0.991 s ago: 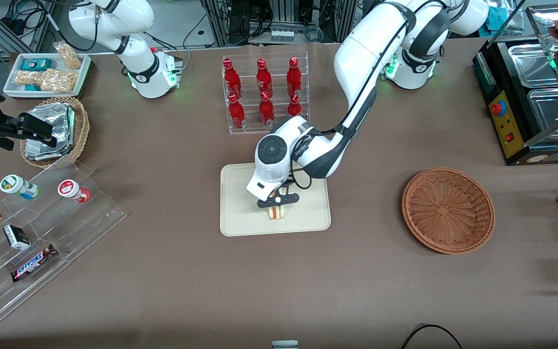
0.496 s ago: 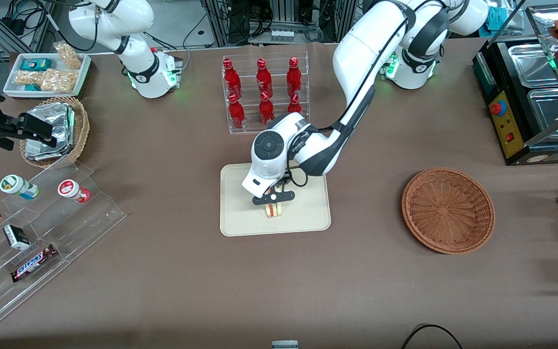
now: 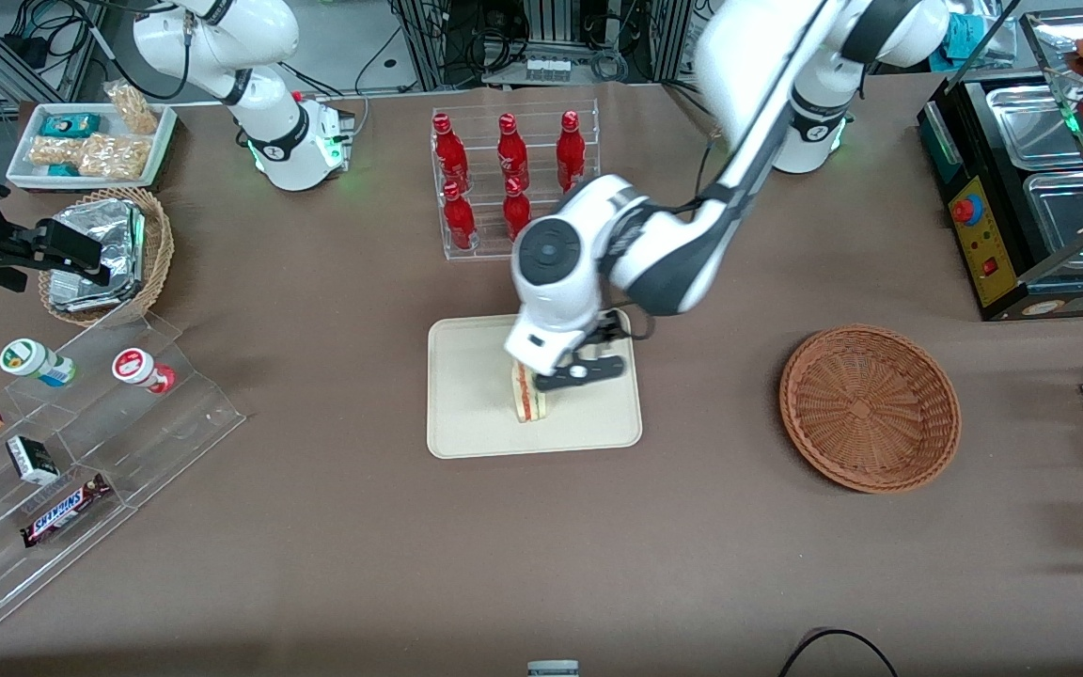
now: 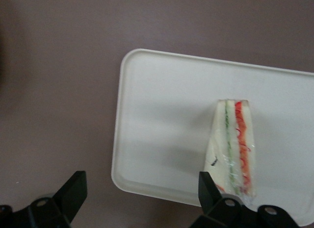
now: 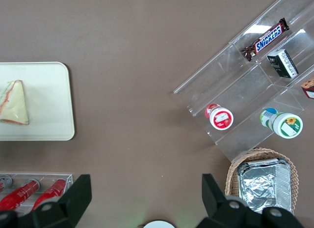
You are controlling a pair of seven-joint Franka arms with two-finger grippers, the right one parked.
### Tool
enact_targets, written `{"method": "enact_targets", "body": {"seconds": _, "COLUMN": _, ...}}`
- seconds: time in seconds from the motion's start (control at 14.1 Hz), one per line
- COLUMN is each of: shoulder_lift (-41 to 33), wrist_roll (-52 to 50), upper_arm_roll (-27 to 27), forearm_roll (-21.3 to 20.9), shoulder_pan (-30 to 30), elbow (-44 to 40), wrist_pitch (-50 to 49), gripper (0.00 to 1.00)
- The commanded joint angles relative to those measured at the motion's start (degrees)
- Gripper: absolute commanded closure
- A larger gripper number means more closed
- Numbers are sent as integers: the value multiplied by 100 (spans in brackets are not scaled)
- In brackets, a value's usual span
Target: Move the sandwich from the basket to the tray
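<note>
The sandwich [image 3: 528, 400] is seen lying on the tray [image 3: 466, 414], free of any grip, with the tool [image 3: 581, 372] raised above it and offset toward the working arm's end of the desk [image 3: 335, 527]. In the wrist view the fingers [image 4: 72, 191] are spread wide, and nothing is held between them. One finger is seen just over the broad end of the sandwich [image 4: 234, 147], while the other hangs over bare desk outside the tray [image 4: 157, 120] rim.

The wedge's long axis runs roughly along the tray's shorter side, from the camera-near edge toward the bottle rack [image 3: 509, 183]; its filling stripes of red and green are shown running the same way. The sandwich is placed near the tray's middle, well within the rim.

The basket [image 3: 869, 406] is seen without contents, well apart toward the working arm's end. The placement is judged as done, so that only a withdrawal of the arm appears to be called for. Since the sandwich lies below and slightly to the parked arm's side of the tool, a clear departure upward or toward the basket is judged likely to leave it undisturbed.
</note>
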State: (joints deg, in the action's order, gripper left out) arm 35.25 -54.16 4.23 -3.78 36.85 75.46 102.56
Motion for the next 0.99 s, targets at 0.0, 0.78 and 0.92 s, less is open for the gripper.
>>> {"method": "enact_targets", "body": {"seconds": 0.0, "shoulder_lift": -570, "wrist_roll": 351, "upper_arm_roll": 43, "forearm_roll": -44, "shoulder_pan": -536, "elbow": 757, "wrist_pitch": 9, "gripper": 0}}
{"method": "enact_targets", "body": {"seconds": 0.78, "shoulder_lift": -2723, "wrist_roll": 3331, "upper_arm_roll": 43, "forearm_roll": -9, "shoulder_pan": -2277, "elbow": 2885, "wrist_pitch": -70, "gripper": 0}}
{"method": "enact_targets", "body": {"seconds": 0.92, "shoulder_lift": -3023, "wrist_roll": 3700, "upper_arm_roll": 43, "forearm_roll": 53, "shoulder_pan": -2462, "elbow": 3035, "wrist_pitch": -157, "gripper": 0}}
